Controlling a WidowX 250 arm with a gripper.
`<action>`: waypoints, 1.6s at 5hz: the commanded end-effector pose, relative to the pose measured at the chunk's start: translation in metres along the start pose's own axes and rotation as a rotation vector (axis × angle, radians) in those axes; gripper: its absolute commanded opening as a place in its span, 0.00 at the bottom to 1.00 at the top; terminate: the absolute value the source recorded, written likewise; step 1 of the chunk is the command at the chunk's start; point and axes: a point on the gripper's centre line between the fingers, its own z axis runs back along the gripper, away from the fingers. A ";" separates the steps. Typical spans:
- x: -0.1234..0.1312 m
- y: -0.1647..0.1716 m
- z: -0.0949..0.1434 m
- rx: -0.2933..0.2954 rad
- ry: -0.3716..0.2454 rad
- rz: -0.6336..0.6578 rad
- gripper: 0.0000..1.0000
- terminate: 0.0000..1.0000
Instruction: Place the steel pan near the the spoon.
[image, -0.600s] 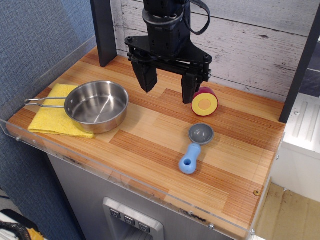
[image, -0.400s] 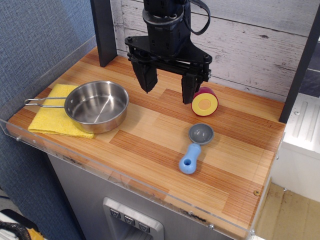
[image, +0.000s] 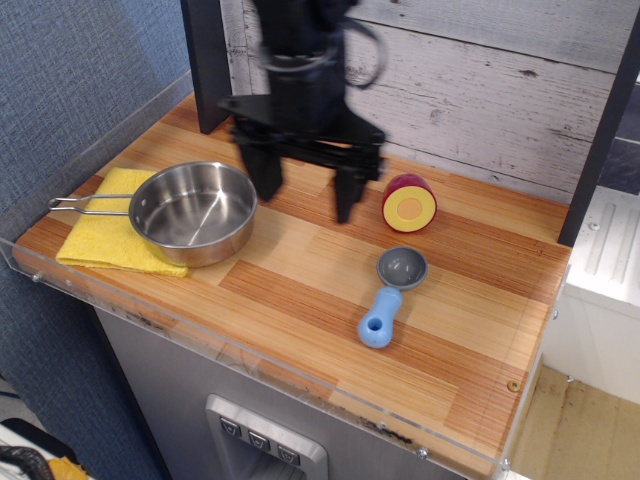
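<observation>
The gripper (image: 305, 192) hangs empty with fingers spread just beside the steel pan (image: 194, 212), which sits on a yellow cloth (image: 100, 240), well apart from the spoon (image: 390, 293), likely lining up a grab on the rim.

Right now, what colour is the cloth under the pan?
Yellow. The cloth lies under the pan; the only view shows it plainly.

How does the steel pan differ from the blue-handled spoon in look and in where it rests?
The steel pan is shiny, all metal and large; the spoon is small, with a matte grey bowl. The pan has a thin wire handle, the spoon a chunky light-blue one. The pan sits on a yellow cloth, the spoon on bare wood. Both lie untouched.
</observation>
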 end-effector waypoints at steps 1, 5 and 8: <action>-0.003 0.027 0.006 0.028 -0.039 0.015 1.00 0.00; 0.004 0.058 -0.036 0.077 0.000 0.041 1.00 0.00; 0.004 0.075 -0.061 0.071 0.036 0.056 1.00 0.00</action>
